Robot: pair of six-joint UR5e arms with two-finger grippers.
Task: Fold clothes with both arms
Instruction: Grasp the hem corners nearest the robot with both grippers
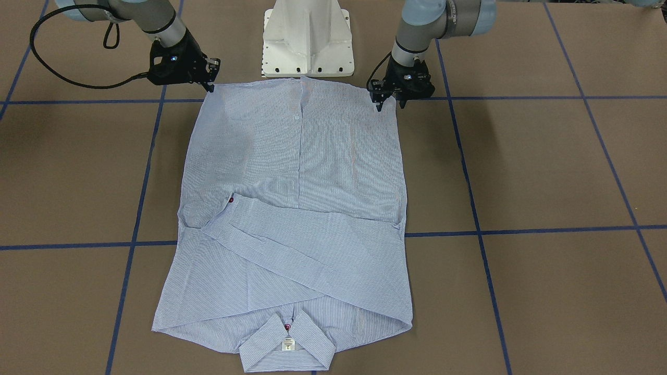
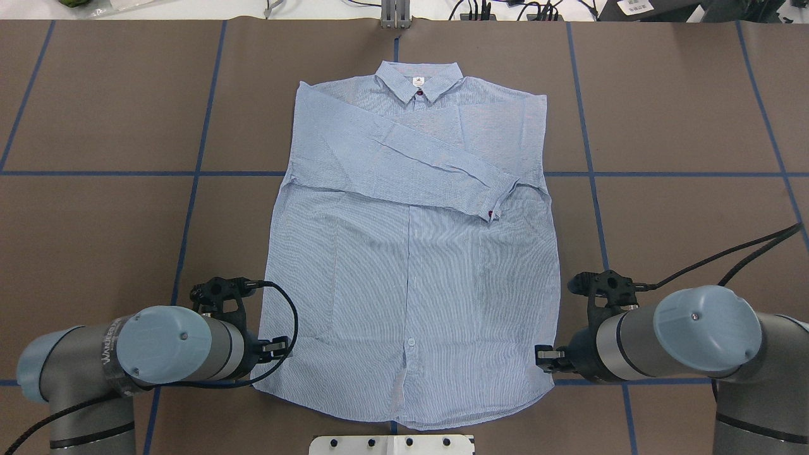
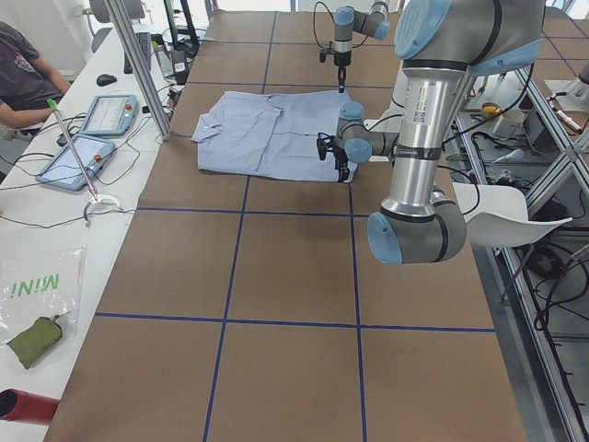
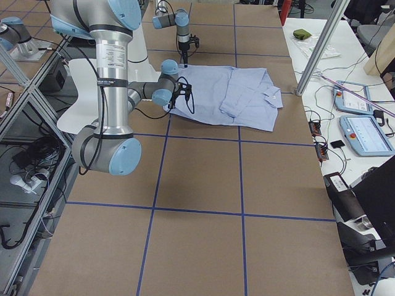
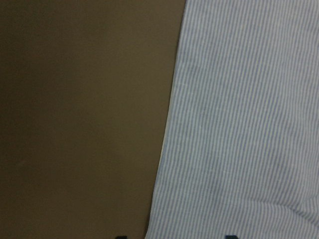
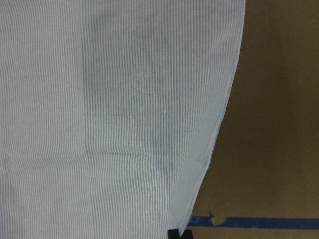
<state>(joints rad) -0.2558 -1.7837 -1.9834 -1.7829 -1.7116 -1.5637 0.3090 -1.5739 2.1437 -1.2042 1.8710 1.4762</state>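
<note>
A light blue striped shirt (image 2: 411, 253) lies flat, front up, at the centre of the brown table (image 2: 682, 114). In the overhead view its collar (image 2: 404, 77) is at the top and one sleeve (image 2: 430, 164) is folded diagonally across the chest. At the lower left of that view, the left gripper (image 2: 280, 346) sits at the hem's corner; its wrist view shows two fingertips spread wide, with the shirt's edge between them. At the lower right, the right gripper (image 2: 542, 357) meets the opposite corner. Its wrist view shows a single dark tip at the hem's edge, so the jaws look drawn together. Whether they pinch cloth cannot be told.
</note>
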